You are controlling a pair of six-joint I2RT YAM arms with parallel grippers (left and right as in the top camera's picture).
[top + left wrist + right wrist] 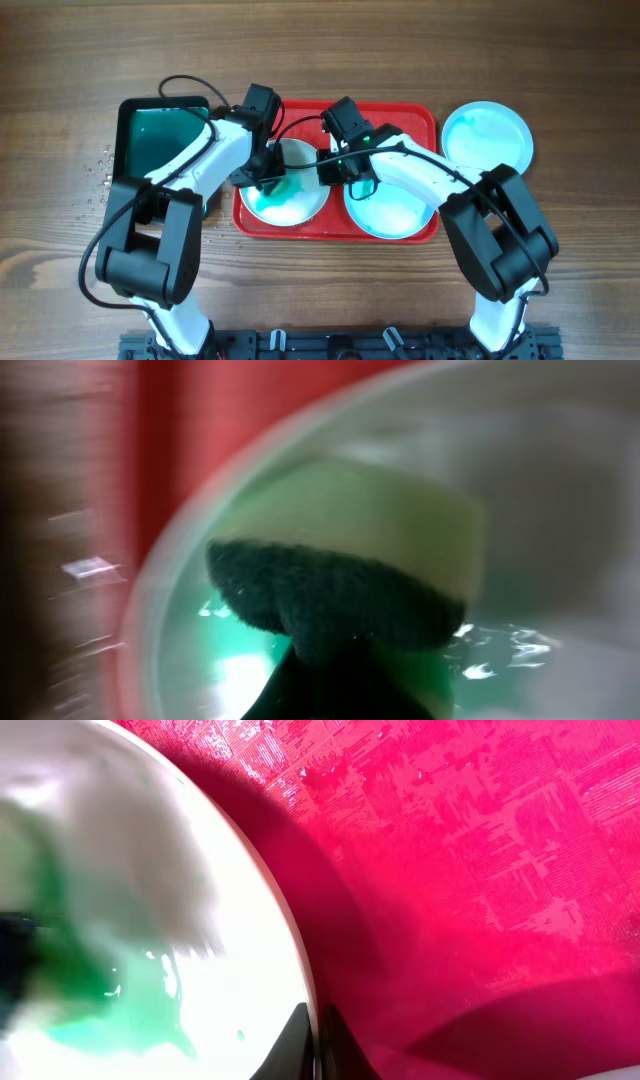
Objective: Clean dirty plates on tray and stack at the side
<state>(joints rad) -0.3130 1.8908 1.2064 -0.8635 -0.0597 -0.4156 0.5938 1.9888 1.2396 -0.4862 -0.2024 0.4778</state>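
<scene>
The red tray [410, 112] holds a white plate [292, 203] with a teal smear on the left and a light turquoise plate [395, 210] on the right. A second turquoise plate [487, 135] lies on the table right of the tray. My left gripper [268, 178] is shut on a sponge [340, 590], its light side pressed on the wet white plate [560, 490]. My right gripper [333, 172] is shut on the white plate's right rim; the right wrist view shows its fingers [318, 1040] pinching the rim of the plate [200, 970] over the tray [480, 870].
A dark green-black tray [160, 135] with greenish liquid stands left of the red tray. Water drops lie on the wood at its left. Both arms reach over the red tray.
</scene>
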